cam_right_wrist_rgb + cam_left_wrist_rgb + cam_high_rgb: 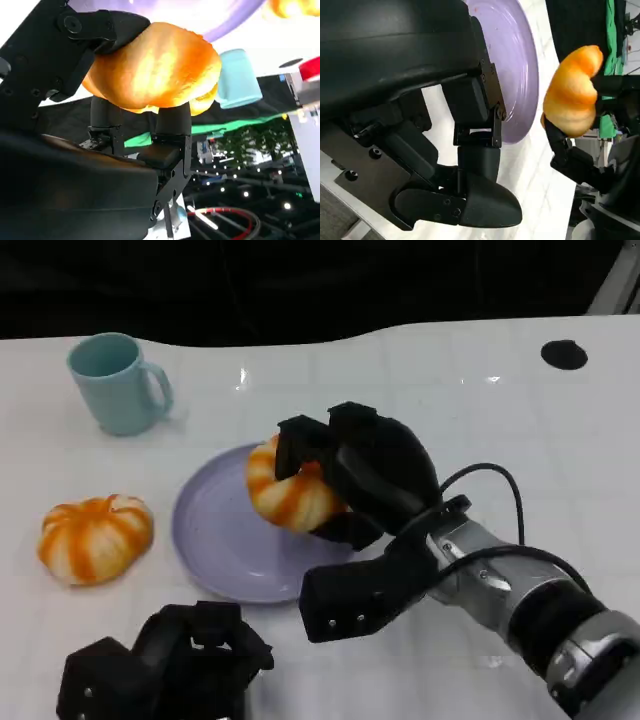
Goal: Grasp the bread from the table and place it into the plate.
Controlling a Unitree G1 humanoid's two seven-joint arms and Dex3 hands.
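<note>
The grasp is done: the right hand [365,475] has its fingers wrapped around an orange-striped bread roll [290,490] and holds it over the lavender plate [215,540], toward the plate's far right part. From the left wrist view the roll [572,92] appears to hang clear of the plate's surface [512,65], so the placing itself is judged not yet finished; what remains is to lower the roll onto the plate, loosen the fingers and draw the hand away. The left hand [165,665] sits low at the near edge of the table [480,390], its fingers curled in with nothing between them. A second striped roll [95,537] lies on the table just left of the plate, apart from its rim, and a pale blue mug [115,382] stands farther back on the left.
</note>
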